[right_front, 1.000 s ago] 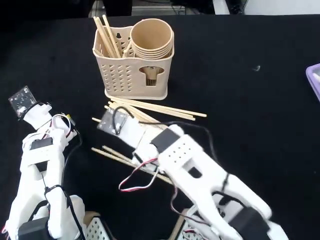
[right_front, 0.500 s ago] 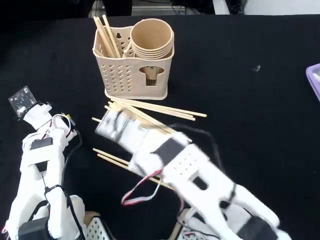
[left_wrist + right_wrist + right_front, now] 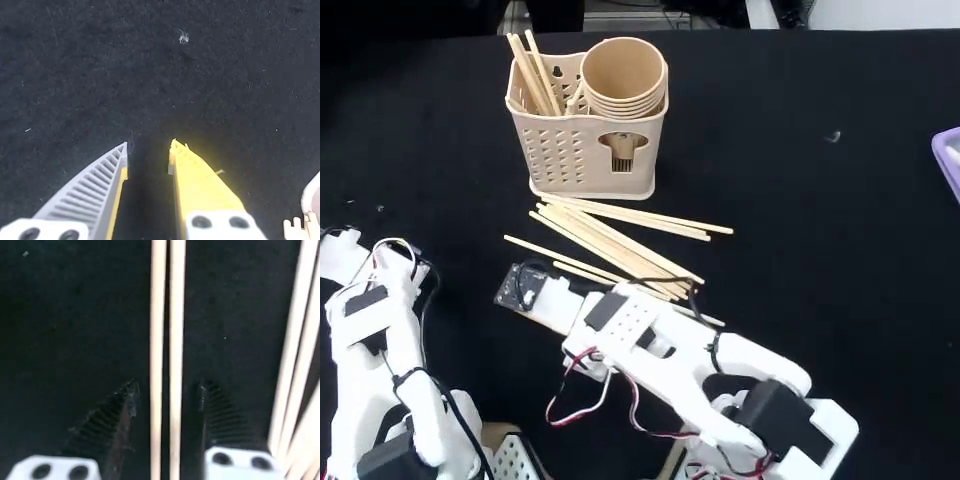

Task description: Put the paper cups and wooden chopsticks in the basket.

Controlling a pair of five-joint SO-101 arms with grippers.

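A beige basket (image 3: 585,150) stands at the back of the table. It holds stacked paper cups (image 3: 625,75) and a few wooden chopsticks (image 3: 532,70). Several loose chopsticks (image 3: 620,240) lie fanned out on the black cloth in front of it. In the right wrist view, my right gripper (image 3: 166,387) is open and low over the cloth. Two chopsticks (image 3: 167,315) run lengthwise between its fingers without being clamped. My left gripper (image 3: 148,146) is open over bare cloth with nothing between its fingers. The left arm (image 3: 370,330) is at the front left.
A purple container edge (image 3: 948,155) shows at the far right. Black cloth (image 3: 820,230) stretches bare to the right of the basket and the chopsticks. The right arm's body (image 3: 700,370) covers the front middle of the table.
The right arm has pulled back toward the front edge and dropped lower, uncovering more of the loose chopsticks. The left arm has shifted toward the front left.
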